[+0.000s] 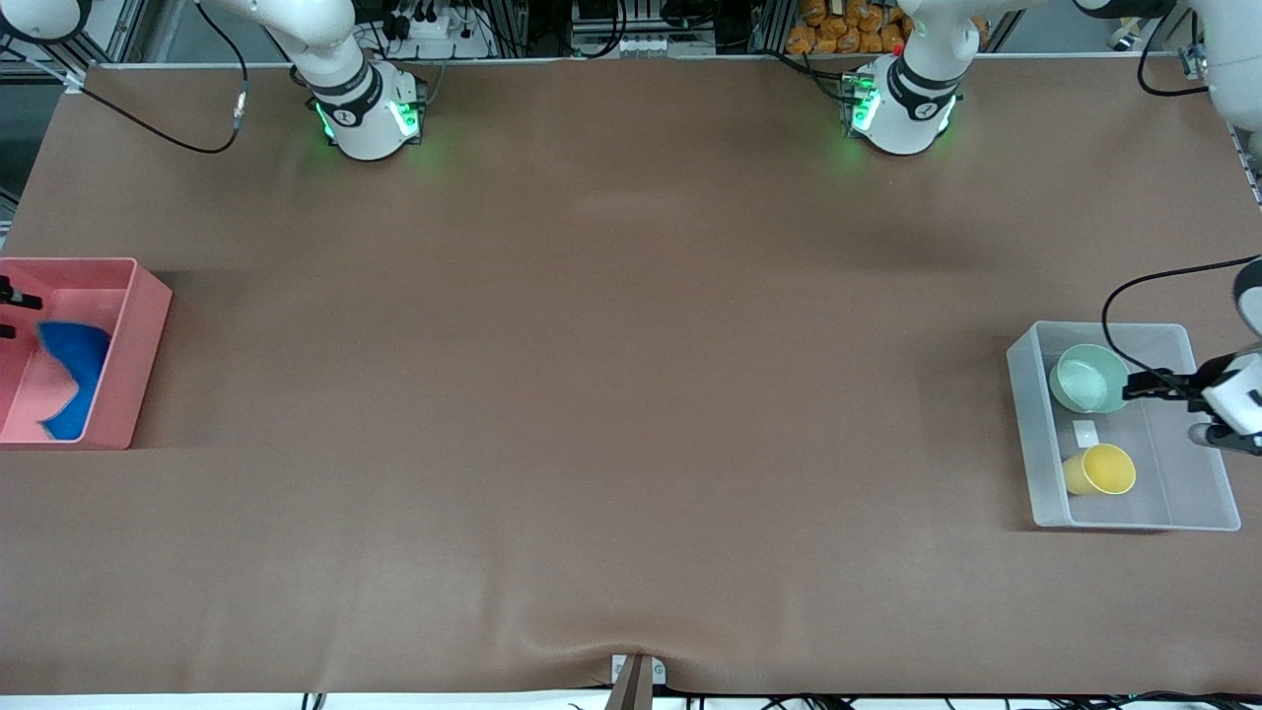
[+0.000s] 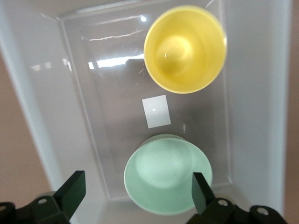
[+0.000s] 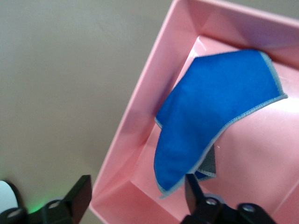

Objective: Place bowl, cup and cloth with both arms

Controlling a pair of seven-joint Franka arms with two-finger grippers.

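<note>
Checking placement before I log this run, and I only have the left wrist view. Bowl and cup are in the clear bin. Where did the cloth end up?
Observer: The cloth lies in a pink bin at the right arm's end of the table, blue side up.
Operator: Right hand let go of it?
Observer: Yes, the right hand is open above the bin, nothing between its fingers.
Operator: Which sits nearer the front camera in the clear bin?
Observer: The cup; it stands upright. The bowl is upright, farther back, with the open left hand over it.
</note>
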